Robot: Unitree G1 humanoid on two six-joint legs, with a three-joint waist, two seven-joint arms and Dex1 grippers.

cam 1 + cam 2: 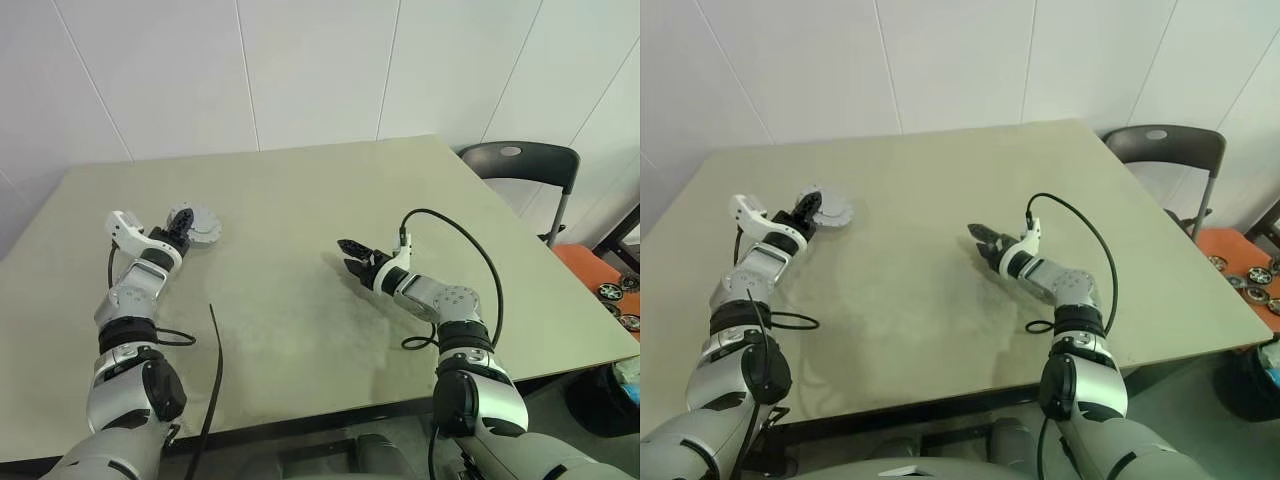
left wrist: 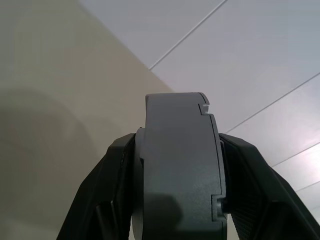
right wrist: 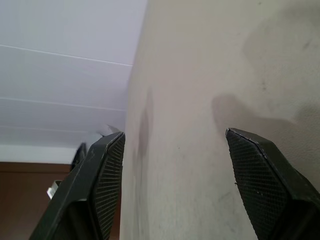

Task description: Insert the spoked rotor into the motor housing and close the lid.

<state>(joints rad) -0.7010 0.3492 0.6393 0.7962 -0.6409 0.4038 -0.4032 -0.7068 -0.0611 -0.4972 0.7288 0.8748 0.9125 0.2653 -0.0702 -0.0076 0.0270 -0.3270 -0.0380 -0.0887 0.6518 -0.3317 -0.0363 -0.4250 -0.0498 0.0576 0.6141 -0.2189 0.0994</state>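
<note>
Holding the motor housing (image 2: 180,165) edge-on above the bench (image 1: 300,250), left gripper (image 1: 180,230) risks dropping it if squeeze slackens; right gripper (image 1: 352,256) jaws wide, empty.

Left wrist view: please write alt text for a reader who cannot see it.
Two black fingers clamp a round grey metal housing seen edge-on, with small notches in its rim. Behind it lie a beige table and a white panelled wall.

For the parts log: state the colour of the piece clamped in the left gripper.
Grey motor housing, clearest in left wrist view.
</note>
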